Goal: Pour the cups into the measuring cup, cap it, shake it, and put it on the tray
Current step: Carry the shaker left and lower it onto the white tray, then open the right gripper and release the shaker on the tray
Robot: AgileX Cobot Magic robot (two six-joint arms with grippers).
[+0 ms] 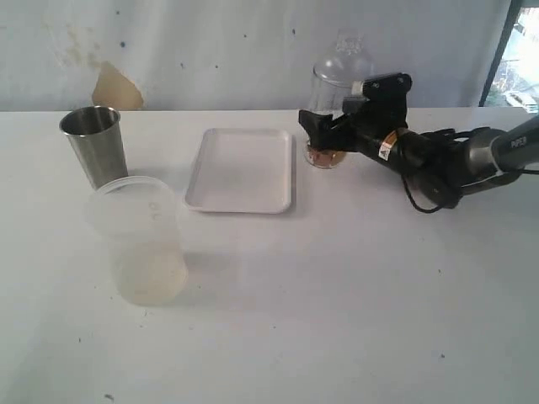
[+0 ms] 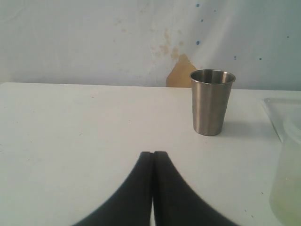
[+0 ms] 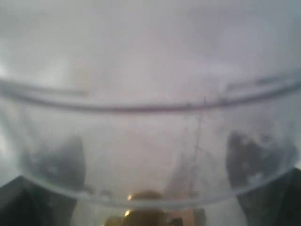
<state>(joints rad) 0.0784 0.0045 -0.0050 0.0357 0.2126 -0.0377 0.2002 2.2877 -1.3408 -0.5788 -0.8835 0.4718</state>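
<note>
So the right end effector (image 1: 324, 130) has its jaws spread wide around the measuring cup (image 1: 333, 88). In the right wrist view the dark fingers (image 3: 56, 160) sit against both sides of the clear wall, so it looks like a proper grip to me. The cup is upright toward the far edge of the desk (image 1: 337, 295), just beside the right side of the white tray (image 1: 240, 168), not on it. The dome cap (image 1: 345, 49) is already on top, and there's some brownish stuff (image 1: 324, 156) down in the bottom. Nothing's on the tray. Over by the far left corner is the steel tumbler (image 1: 94, 147), upright, and right in front of it, nearer the front edge, stands a frosted plastic tub (image 1: 143, 244). The left end effector (image 2: 153, 154) only shows in its own wrist view, fingers pressed fully together, holding nothing, low over the desk and pointing toward the tumbler.
</note>
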